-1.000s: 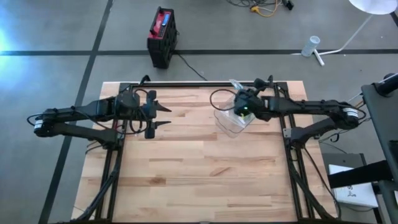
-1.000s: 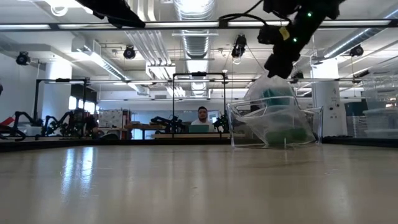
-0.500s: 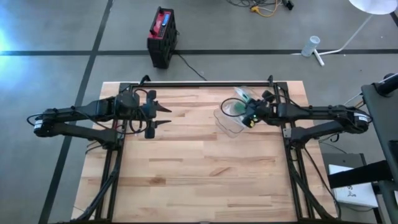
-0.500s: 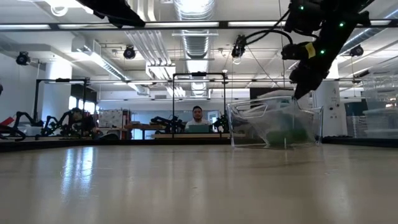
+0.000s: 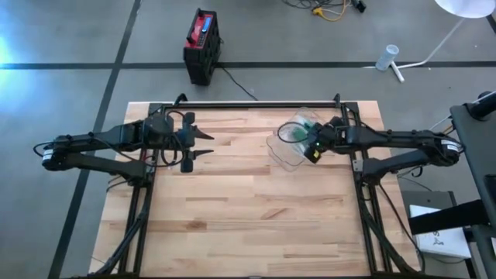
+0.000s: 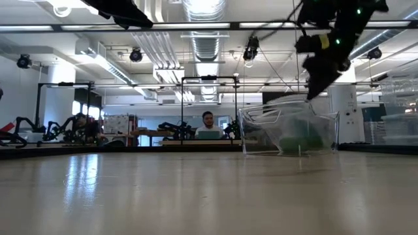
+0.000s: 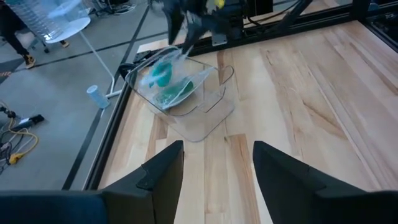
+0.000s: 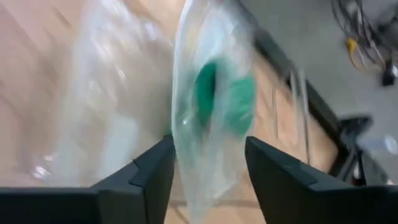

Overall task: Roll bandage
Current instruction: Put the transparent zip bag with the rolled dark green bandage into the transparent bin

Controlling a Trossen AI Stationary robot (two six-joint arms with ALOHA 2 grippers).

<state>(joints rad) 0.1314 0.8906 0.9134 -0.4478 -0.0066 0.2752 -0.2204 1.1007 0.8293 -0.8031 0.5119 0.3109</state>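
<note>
A clear plastic bag holding the green bandage [image 7: 165, 81] lies in a clear plastic container [image 5: 288, 151] at the table's far right. Its upper part leans on the container's far wall. My right gripper [image 8: 208, 142] hangs just over the container, slanting down, fingers apart. The bag's upper edge [image 8: 211, 93] shows in the gap between them. In the low view the right gripper [image 6: 312, 91] is above the container's rim [image 6: 287, 112]. My left gripper [image 5: 203, 145] waits open at the far left, nothing between its fingers [image 7: 161, 171]. My right gripper's fingers stand apart on either side of the bag's upper edge [image 8: 208, 174], coming from above and from the table's right. The view is blurred, and I cannot tell whether a finger still touches the plastic.
Black frame rails [image 5: 248, 104] run along the table's far edge and both sides. A red and black box [image 5: 201, 45] sits on the floor beyond the far edge. In the low view a person [image 6: 208, 123] sits far behind the table. Bare wood fills the near half [image 5: 248, 225].
My right gripper has opened and let go of the bag, drawn back a little toward the table's right edge, rolled and tipped further down. The bag, first held upright with its lower part already in the container, has sunk into it.
</note>
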